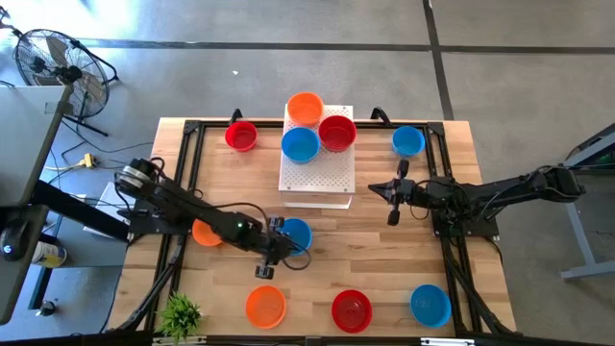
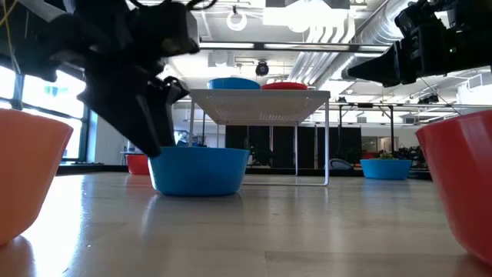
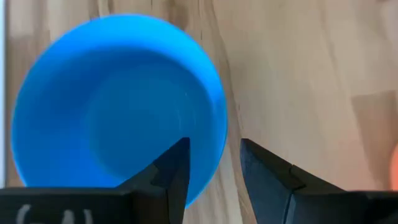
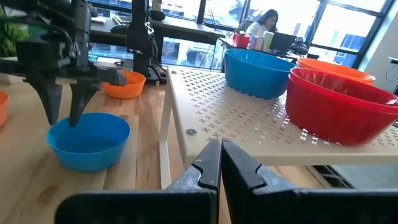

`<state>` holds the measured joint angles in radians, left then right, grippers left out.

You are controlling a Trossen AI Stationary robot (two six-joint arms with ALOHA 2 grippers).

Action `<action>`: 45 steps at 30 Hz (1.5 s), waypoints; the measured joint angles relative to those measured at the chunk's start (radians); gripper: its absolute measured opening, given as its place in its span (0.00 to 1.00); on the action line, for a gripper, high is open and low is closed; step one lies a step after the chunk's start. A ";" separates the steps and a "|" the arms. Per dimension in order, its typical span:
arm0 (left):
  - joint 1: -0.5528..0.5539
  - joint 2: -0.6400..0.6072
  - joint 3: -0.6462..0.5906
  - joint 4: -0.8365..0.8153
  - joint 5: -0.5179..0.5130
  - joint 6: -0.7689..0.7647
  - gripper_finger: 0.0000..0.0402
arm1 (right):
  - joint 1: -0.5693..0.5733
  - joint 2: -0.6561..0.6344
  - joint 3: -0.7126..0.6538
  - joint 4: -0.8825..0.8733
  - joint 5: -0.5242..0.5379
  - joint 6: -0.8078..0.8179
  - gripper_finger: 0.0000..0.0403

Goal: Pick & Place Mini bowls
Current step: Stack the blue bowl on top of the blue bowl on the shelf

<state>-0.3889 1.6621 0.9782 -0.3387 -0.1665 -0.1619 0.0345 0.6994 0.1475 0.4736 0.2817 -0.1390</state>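
A blue mini bowl [image 1: 297,234] [image 3: 118,99] stands upright on the wooden table, near the middle. My left gripper [image 3: 214,142] [image 1: 274,252] slants down at it, open, one finger over the bowl's inside and the other outside its rim [image 3: 219,134]; I see no touch. My right gripper [image 4: 220,144] [image 1: 377,189] hovers shut and level beside the right edge of the white perforated board [image 1: 317,178]. On that board stand an orange bowl [image 1: 305,108], a red bowl [image 1: 337,132] and a blue bowl [image 1: 300,144].
Loose bowls stand around the table: red [image 1: 240,135] and blue [image 1: 408,141] at the far side, orange [image 1: 205,232] under my left arm, orange [image 1: 265,306], red [image 1: 352,309] and blue [image 1: 430,304] along the near edge. A small green plant [image 1: 181,313] is at the near left corner.
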 joint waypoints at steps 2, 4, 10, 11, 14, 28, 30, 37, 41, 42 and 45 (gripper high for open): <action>0.000 0.015 0.004 -0.021 0.000 0.001 0.34 | 0.000 0.000 0.000 -0.001 0.000 0.000 0.01; 0.000 0.033 0.005 -0.033 -0.006 0.000 0.33 | 0.000 0.000 0.000 -0.001 0.000 0.000 0.01; 0.002 0.065 0.005 -0.029 -0.026 -0.001 0.18 | 0.000 0.000 0.001 -0.005 0.000 0.000 0.01; 0.002 0.065 0.005 -0.028 -0.021 -0.001 0.13 | 0.000 0.000 0.001 -0.005 0.000 -0.001 0.01; 0.002 0.045 0.005 -0.037 0.014 0.002 0.03 | 0.000 0.000 0.001 -0.006 0.000 -0.010 0.01; 0.020 -0.315 0.130 -0.221 0.055 0.018 0.01 | -0.001 0.000 0.001 -0.031 0.000 -0.018 0.01; 0.055 -0.342 0.190 -0.257 0.017 0.025 0.01 | -0.002 0.000 0.001 -0.031 0.000 -0.018 0.01; 0.276 -0.358 0.403 -0.455 -0.060 0.099 0.01 | -0.002 0.004 0.002 -0.030 0.000 -0.018 0.01; 0.455 -0.307 0.503 -0.458 0.013 0.161 0.01 | -0.002 0.008 0.002 -0.031 0.000 -0.018 0.00; 0.498 -0.287 0.525 -0.464 0.046 0.166 0.01 | -0.002 0.008 0.002 -0.030 0.000 -0.018 0.00; 0.598 -0.221 0.599 -0.480 0.145 0.208 0.01 | -0.002 0.008 0.002 -0.030 0.000 -0.018 0.01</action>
<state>0.2088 1.4412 1.5770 -0.8186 -0.0215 0.0464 0.0330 0.7071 0.1497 0.4434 0.2817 -0.1570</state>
